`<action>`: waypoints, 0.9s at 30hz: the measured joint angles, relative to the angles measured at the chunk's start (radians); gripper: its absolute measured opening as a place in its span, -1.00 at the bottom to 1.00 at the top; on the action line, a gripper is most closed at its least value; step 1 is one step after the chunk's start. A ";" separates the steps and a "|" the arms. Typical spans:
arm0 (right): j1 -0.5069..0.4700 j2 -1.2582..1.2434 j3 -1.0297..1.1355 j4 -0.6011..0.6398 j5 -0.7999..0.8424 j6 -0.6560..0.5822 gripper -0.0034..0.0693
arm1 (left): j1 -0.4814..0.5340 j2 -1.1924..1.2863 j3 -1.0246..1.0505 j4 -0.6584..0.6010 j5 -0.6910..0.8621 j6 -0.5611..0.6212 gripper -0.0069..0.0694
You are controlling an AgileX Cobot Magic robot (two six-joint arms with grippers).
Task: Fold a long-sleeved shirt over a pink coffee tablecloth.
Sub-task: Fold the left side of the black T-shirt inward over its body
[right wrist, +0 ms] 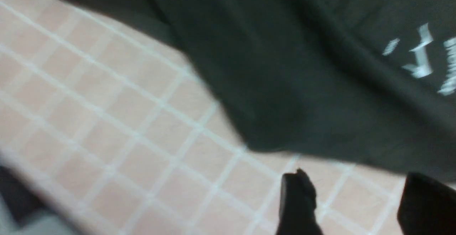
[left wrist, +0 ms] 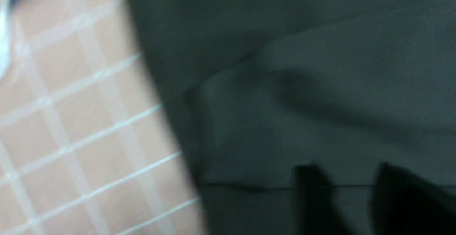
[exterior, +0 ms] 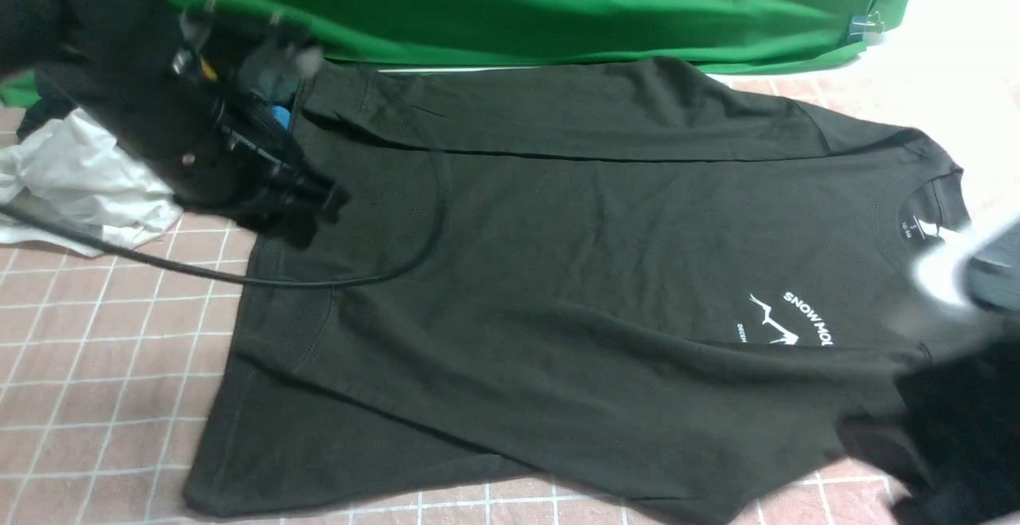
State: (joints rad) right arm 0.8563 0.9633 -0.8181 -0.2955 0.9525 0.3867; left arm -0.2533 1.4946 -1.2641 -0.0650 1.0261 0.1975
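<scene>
Showing one black shirt (exterior: 510, 238), two empty grippers, left (left wrist: 342, 178) parted, right (right wrist: 356, 181) wide apart

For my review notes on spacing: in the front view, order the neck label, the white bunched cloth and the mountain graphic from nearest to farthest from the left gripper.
From the left gripper:
1. White bunched cloth, left side
2. Mountain graphic, shirt's chest
3. Neck label, far right

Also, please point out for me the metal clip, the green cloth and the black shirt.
Metal clip (exterior: 865, 28): front view, its body.
Green cloth (exterior: 510, 7): front view, middle part.
Black shirt (exterior: 510, 222): front view, torso.
</scene>
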 joint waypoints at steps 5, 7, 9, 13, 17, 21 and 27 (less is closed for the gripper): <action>-0.153 0.189 -0.092 -0.003 -0.033 -0.108 0.05 | -0.137 -0.254 0.093 -0.020 -0.055 0.015 -0.77; -0.267 0.276 -0.126 0.071 -0.068 -0.219 0.00 | -0.181 -0.368 0.162 -0.028 -0.091 0.017 -0.78; -0.381 0.365 -0.151 0.194 -0.117 -0.365 -0.03 | -0.208 -0.479 0.246 -0.062 -0.133 0.031 -0.78; -0.503 0.530 -0.163 0.376 -0.219 -0.557 -0.04 | -0.223 -0.670 0.414 -0.132 -0.231 0.068 -0.78; -0.504 0.662 -0.163 0.411 -0.242 -0.599 -0.04 | -0.223 -0.781 0.549 -0.142 -0.335 0.086 -0.78; -0.473 0.747 -0.163 0.417 -0.253 -0.604 -0.04 | -0.223 -0.848 0.648 -0.142 -0.403 0.087 -0.78; -0.395 0.762 -0.163 0.417 -0.253 -0.586 -0.04 | -0.223 -0.860 0.722 -0.142 -0.446 0.113 -0.78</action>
State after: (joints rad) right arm 0.4611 1.7251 -0.9810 0.1219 0.6999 -0.1991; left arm -0.4762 0.6348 -0.5425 -0.2069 0.5803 0.3108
